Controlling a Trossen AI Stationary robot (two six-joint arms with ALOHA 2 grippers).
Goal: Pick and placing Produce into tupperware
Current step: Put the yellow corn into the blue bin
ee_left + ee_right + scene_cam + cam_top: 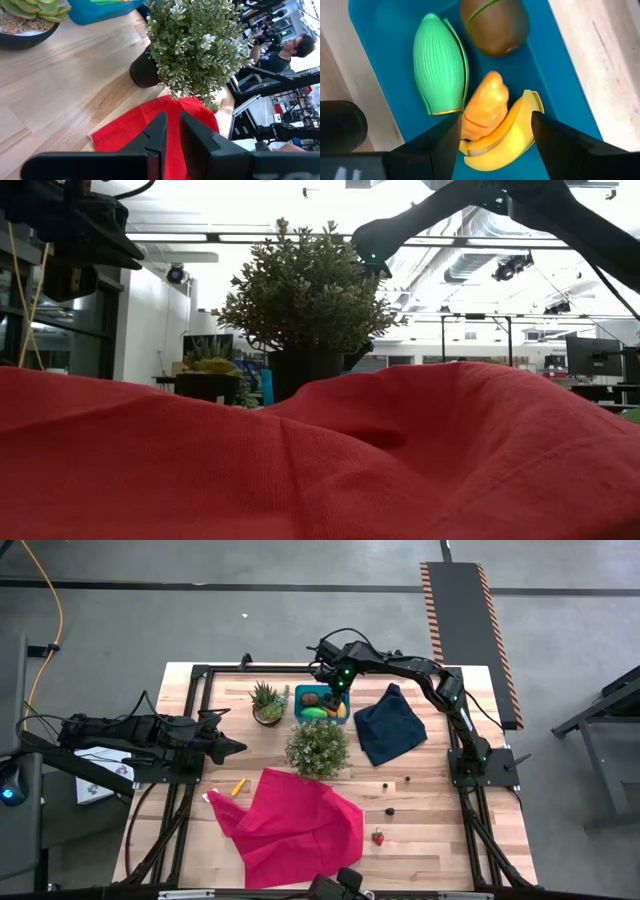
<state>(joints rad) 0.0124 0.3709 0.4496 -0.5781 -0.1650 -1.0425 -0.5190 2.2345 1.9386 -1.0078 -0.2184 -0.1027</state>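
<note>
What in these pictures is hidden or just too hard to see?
- Low view: the red cloth fills the foreground and hides the table; the bushy plant blocks the tub.
- High view: the right gripper covers part of the tub; the dark bits are too small to identify.
- Right wrist view: the banana is partly under the orange piece.
- Left wrist view: the tub is cut off at the edge.

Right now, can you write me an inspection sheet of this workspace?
Surface: wooden table.
Job's things: blue tub holds banana, orange piece, green piece, brown oval; strawberry and yellow piece on table.
Clutter: red cloth, navy cloth, two potted plants.
End effectors: right end effector open over tub; left end effector nearly shut, empty.
Cables: orange cable hanging at left.
Surroundings: person beyond table.
</note>
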